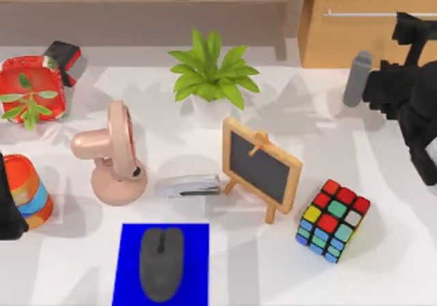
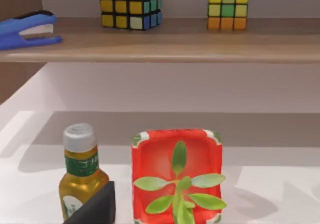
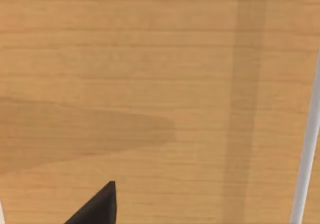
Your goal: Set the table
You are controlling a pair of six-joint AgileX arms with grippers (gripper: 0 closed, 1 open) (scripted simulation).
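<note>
Surveying from left to right, the very large flat white table [image 1: 382, 265] carries a clutter of desk items rather than tableware. At the far left edge sits my left arm's black gripper [image 1: 8, 203]; whether its fingers are spread or pressed together cannot be told. Beside it stands a striped orange, blue and red cup [image 1: 31, 191], and behind that a red square planter with a green sprig [image 1: 29, 91].

Next come a pink desk fan on a round base [image 1: 113, 156] and a small silver stapler [image 1: 188, 186] lying flat. In front of them a grey computer mouse [image 1: 162, 261] rests centred on a blue rectangular mat [image 1: 130, 265] — placed as a working pair, in my judgement. A leafy green plant in a white pot [image 1: 213, 77] stands at mid-table, then a wood-framed mini chalkboard on an easel [image 1: 261, 166], its slate blank, then a multicoloured puzzle cube [image 1: 332, 219].

At the far right my right arm's black gripper [image 1: 410, 94] hangs near a light-wood drawer cabinet [image 1: 369, 22]; finger state cannot be told.

The left wrist view shows a yellow oil bottle with a green label [image 2: 82, 176] (its writing is unreadable).
</note>
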